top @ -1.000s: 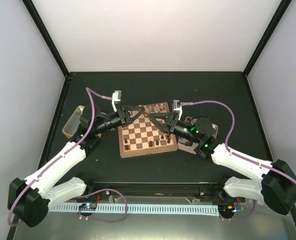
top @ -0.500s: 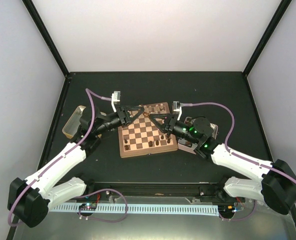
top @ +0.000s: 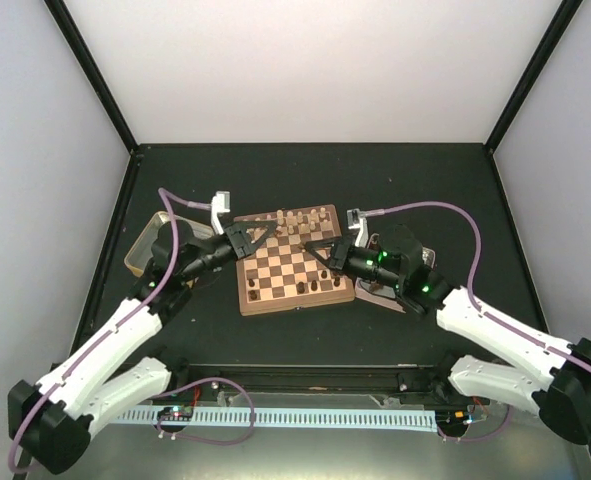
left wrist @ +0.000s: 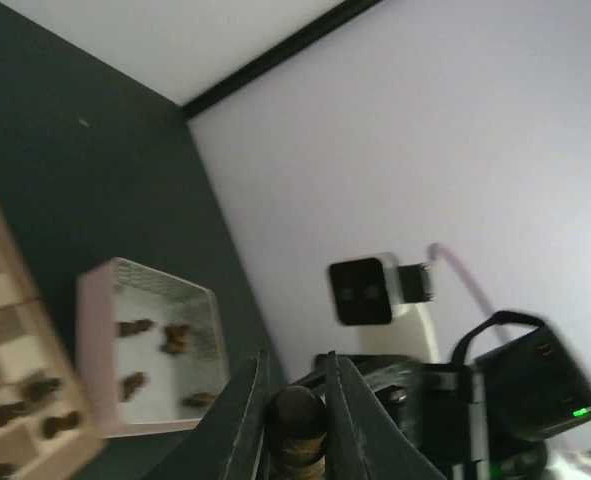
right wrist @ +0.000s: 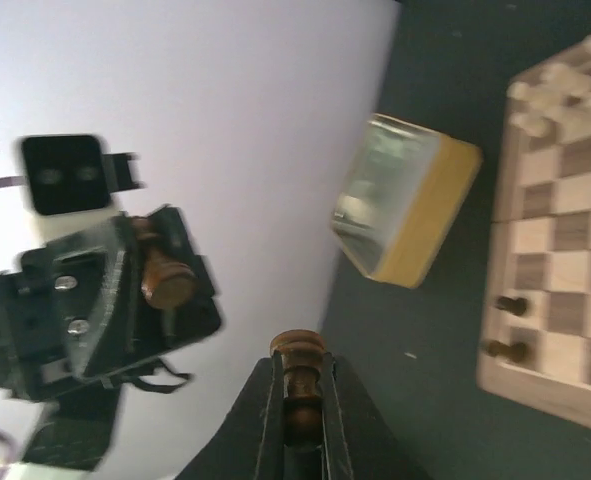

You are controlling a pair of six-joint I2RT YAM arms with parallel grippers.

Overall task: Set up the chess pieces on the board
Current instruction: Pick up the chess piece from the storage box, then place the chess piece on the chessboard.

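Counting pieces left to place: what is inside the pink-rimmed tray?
The left wrist view shows the tray holding about five dark chess pieces lying on its pale floor. No cream ones show. From above, the right arm covers most of it.

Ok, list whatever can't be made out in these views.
1. Left wrist: left piece cut off by the bottom edge, flanked by fingers; type unclear.
2. Right wrist: right piece mostly sunk between fingers; type unclear.
3. Left wrist: tray contents blurred; top view, right arm covers it.
4. Right wrist: tin interior blurred; top view, left arm overlaps it.
5. Top view: board pieces too small to identify.
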